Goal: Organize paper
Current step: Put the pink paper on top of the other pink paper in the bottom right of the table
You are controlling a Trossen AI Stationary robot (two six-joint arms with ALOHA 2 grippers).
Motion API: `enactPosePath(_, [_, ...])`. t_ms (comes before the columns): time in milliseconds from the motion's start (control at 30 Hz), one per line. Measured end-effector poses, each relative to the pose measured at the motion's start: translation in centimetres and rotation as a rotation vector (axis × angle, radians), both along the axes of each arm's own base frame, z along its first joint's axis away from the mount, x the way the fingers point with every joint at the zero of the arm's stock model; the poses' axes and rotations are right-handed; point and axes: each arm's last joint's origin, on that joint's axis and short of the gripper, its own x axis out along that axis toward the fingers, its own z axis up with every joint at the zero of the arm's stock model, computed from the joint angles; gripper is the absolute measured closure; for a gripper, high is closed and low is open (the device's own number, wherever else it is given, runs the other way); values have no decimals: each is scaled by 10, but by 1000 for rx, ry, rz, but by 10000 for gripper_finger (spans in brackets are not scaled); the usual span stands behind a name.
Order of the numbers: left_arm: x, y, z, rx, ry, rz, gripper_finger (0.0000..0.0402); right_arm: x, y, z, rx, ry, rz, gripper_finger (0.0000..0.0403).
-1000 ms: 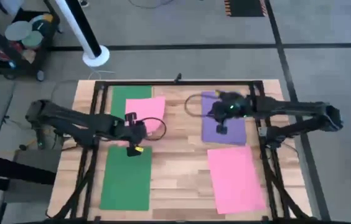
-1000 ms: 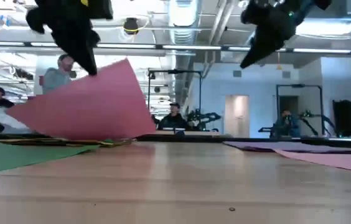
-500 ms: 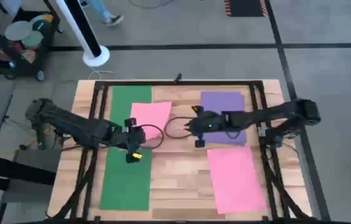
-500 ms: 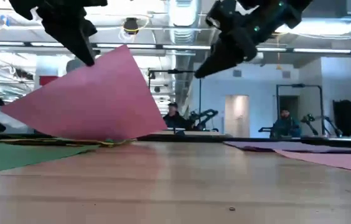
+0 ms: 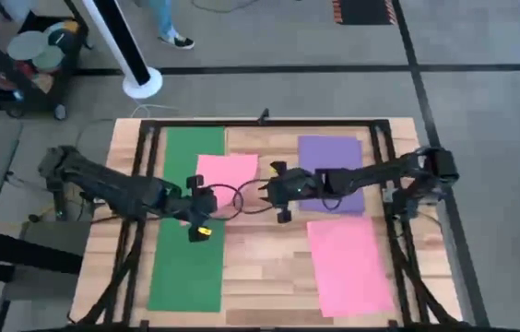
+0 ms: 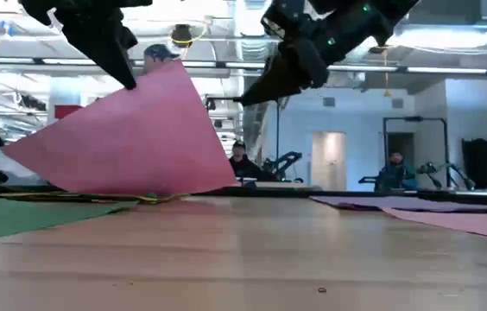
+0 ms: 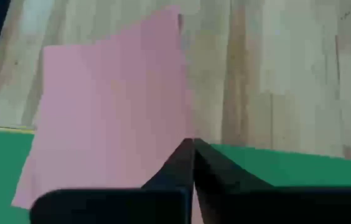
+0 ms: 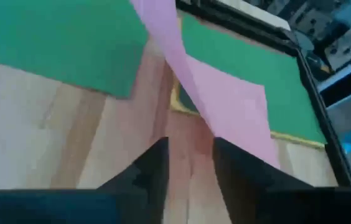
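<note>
A pink sheet of paper (image 5: 228,171) stands tilted at the table's middle left. Its lower edge (image 6: 140,191) rests on a green sheet (image 5: 195,146) and a yellow one (image 8: 287,138). My left gripper (image 5: 201,199) is shut on its raised edge. My right gripper (image 5: 275,191) hangs open just to the right of this sheet, above the wood; its fingers (image 8: 160,155) point at the sheet and touch nothing. A purple sheet (image 5: 336,157) lies under the right arm. A second pink sheet (image 5: 348,267) and a second green sheet (image 5: 186,272) lie near the front. My left gripper pinches the pink sheet's raised edge (image 7: 187,134) between its two shut fingers, close to the sheet's highest corner (image 6: 174,66). The fingers slant down from above, from the table's left. The sheet hangs tilted below them, its opposite edge resting on the sheets underneath.
Bare wood (image 5: 260,267) lies between the near green sheet and the near pink sheet. A black frame (image 5: 269,124) runs round the table's far and side edges. A cable loop (image 5: 242,198) lies between the two grippers. People show in the room beyond.
My right gripper has gone from above the purple sheet toward the table's left and somewhat down, ending close to the raised pink sheet. The pink sheet now stands steeper, its held corner higher, while its lower edge has stayed on the table.
</note>
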Motion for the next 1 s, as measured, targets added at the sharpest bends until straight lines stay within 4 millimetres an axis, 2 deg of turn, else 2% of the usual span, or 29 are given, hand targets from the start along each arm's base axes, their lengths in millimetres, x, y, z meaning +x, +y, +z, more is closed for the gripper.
enactPosePath(133, [0, 0, 0, 3, 0, -6, 401, 4, 0, 5, -34, -8, 22, 231])
enactPosePath(433, [0, 0, 0, 7, 2, -13, 401, 10, 3, 17, 17, -121, 130, 240])
enactPosePath(600, [0, 0, 0, 10, 2, -16, 401, 16, 3, 6, 26, -121, 145, 245])
enactPosePath(767, [0, 0, 0, 11, 2, -18, 401, 34, 1, -5, 21, -123, 151, 250])
enactPosePath(1000, [0, 0, 0, 12, 4, -19, 401, 57, 1, -6, -1, -125, 166, 259])
